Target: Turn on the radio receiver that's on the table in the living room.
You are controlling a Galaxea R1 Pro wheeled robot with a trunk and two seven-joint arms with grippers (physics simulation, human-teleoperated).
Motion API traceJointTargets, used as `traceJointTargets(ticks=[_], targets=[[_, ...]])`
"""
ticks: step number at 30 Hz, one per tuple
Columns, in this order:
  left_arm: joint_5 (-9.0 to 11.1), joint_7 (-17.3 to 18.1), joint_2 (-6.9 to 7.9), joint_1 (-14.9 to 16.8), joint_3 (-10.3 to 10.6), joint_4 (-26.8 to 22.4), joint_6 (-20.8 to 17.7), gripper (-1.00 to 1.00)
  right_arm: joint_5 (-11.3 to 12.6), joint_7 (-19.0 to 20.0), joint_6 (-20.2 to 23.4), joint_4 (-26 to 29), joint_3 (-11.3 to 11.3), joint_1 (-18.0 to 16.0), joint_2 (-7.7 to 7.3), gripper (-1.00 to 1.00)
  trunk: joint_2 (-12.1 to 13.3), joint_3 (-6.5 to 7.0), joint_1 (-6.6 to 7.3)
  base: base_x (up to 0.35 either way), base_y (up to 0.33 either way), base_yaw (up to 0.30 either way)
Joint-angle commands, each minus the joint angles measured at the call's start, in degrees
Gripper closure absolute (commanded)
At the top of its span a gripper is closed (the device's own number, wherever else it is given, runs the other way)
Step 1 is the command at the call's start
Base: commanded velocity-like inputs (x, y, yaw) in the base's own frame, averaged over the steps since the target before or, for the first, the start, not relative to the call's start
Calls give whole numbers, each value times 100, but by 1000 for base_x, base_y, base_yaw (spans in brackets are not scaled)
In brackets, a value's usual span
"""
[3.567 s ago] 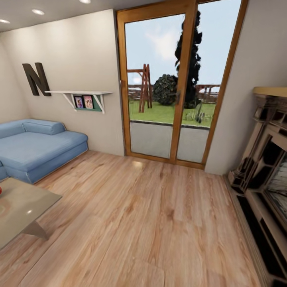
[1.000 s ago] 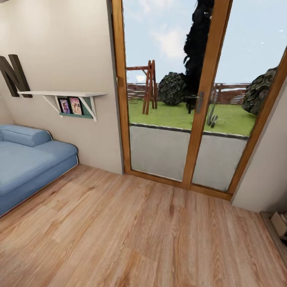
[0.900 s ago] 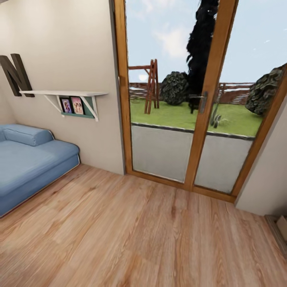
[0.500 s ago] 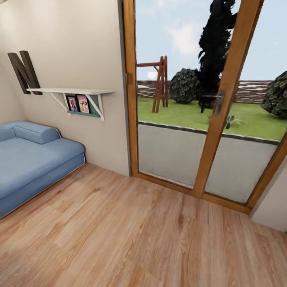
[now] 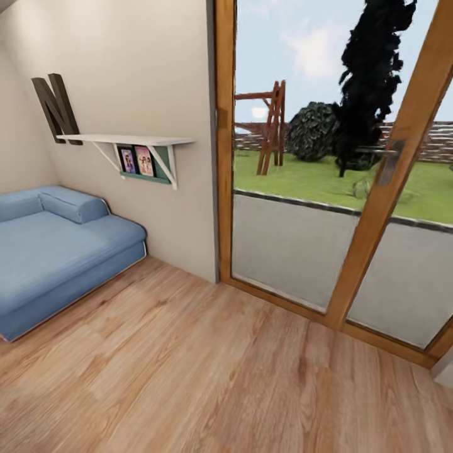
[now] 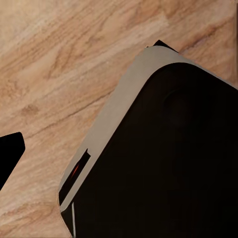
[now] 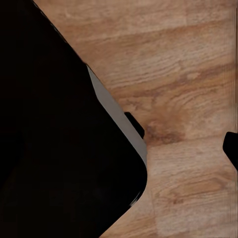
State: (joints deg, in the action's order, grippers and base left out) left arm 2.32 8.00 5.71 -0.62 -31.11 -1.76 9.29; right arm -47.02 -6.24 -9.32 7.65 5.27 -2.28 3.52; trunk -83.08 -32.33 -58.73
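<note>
The whole head view has swung since a moment ago, so the camera has turned: the glass door (image 5: 333, 189) now sits further toward the right edge and looms larger, while the things of the room themselves have not shifted. The landmark here is that wood-framed door. To its left, on the beige wall, hangs a white shelf (image 5: 126, 139) with two small framed pictures (image 5: 136, 161) under it, and beyond the shelf a dark letter N (image 5: 56, 108). Below the shelf lies the light-blue sofa (image 5: 56, 245). Light wood plank floor (image 5: 207, 371) of the living room spreads before the door.

Both wrist views look down on that floor beside the robot's dark base (image 6: 163, 163). The jaws' state cannot be told. The radio receiver and the table are out of sight.
</note>
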Motion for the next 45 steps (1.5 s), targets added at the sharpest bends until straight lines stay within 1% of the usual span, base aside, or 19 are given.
traceJointTargets(ticks=[1, 5, 8, 13, 18, 25, 45], targets=[[-1, 0, 0, 0, 0, 0, -1, -100, 0, 0, 0, 0, -2, 0, 0, -100, 0, -8, 0, 330, -1, 164], [5, -5, -5, 0, -7, 0, 2, -100, 0, -6, 0, 1, 0, 0, 0, -100, 0, -37, 0, 227, 0, 164], [5, -8, -14, 0, -8, 0, 2, -100, 0, -8, -11, 1, -1, 0, 0, -100, 0, -59, 0, 42, 0, 164], [5, -9, -17, 0, -3, 0, 2, -100, 0, -13, -171, -6, -8, 0, 0, -100, 0, -96, 0, 9, -1, 164], [4, -1, -1, 0, 0, 0, 3, -100, 0, -21, -201, -9, -9, 0, 0, -100, 0, -133, 0, 36, -73, 164], [3, 13, 0, 0, 0, 0, 3, -100, 0, -26, -202, -9, -9, 0, 0, -100, 0, -184, 0, 174, -186, 164], [4, 26, 0, 0, 0, -7, 3, -100, 0, -27, -202, -9, -4, 0, 7, -100, 0, -331, 0, 239, -234, 167]])
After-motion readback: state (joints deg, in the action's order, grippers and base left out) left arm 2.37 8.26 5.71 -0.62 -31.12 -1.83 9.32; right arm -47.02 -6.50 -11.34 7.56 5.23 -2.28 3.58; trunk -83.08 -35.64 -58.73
